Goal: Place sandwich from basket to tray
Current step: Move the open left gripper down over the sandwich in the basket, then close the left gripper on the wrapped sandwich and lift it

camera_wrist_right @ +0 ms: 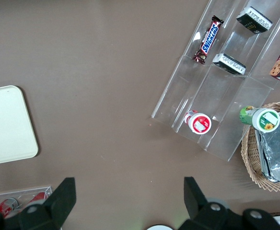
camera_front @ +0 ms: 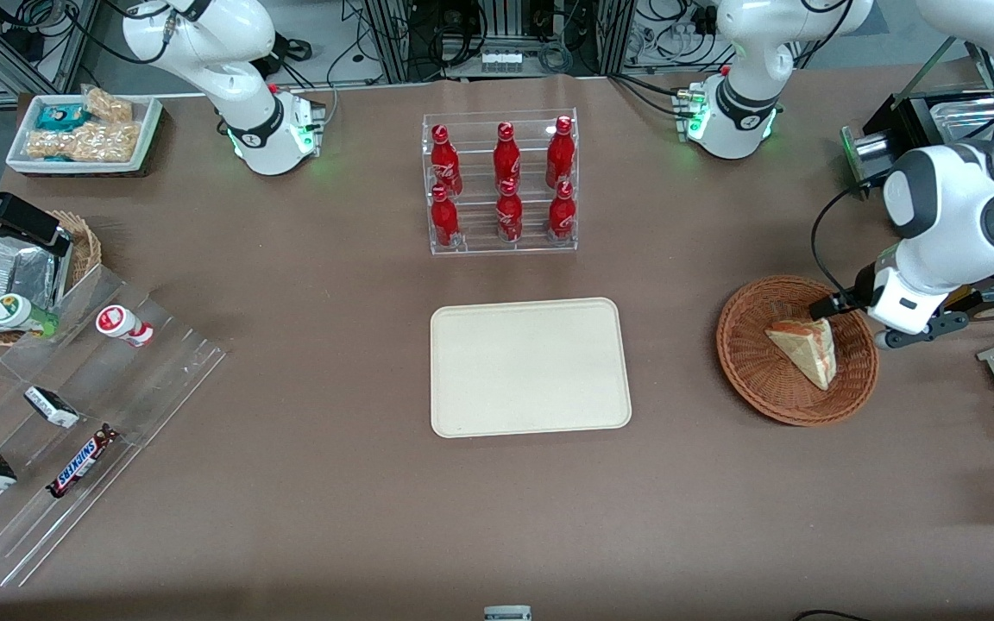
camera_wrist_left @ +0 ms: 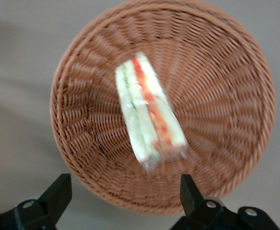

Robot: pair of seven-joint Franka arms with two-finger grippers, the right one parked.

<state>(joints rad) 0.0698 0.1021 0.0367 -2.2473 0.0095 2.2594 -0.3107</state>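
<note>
The sandwich (camera_front: 805, 350) lies in the round reddish-brown wicker basket (camera_front: 751, 373) toward the working arm's end of the table. In the left wrist view the sandwich (camera_wrist_left: 148, 110) shows its red and green filling, lying on the basket's floor (camera_wrist_left: 216, 96). My left gripper (camera_front: 838, 304) hovers above the basket's rim, beside the sandwich. Its fingers (camera_wrist_left: 58, 191) are open and spread wide, with nothing between them (camera_wrist_left: 125, 190). The cream tray (camera_front: 530, 366) lies flat in the middle of the table.
A clear rack of red bottles (camera_front: 501, 183) stands farther from the front camera than the tray. Stepped acrylic racks (camera_front: 74, 414) with snack bars, a lighter wicker basket (camera_front: 31, 276) with foil packets and a white snack bin (camera_front: 83, 134) lie toward the parked arm's end.
</note>
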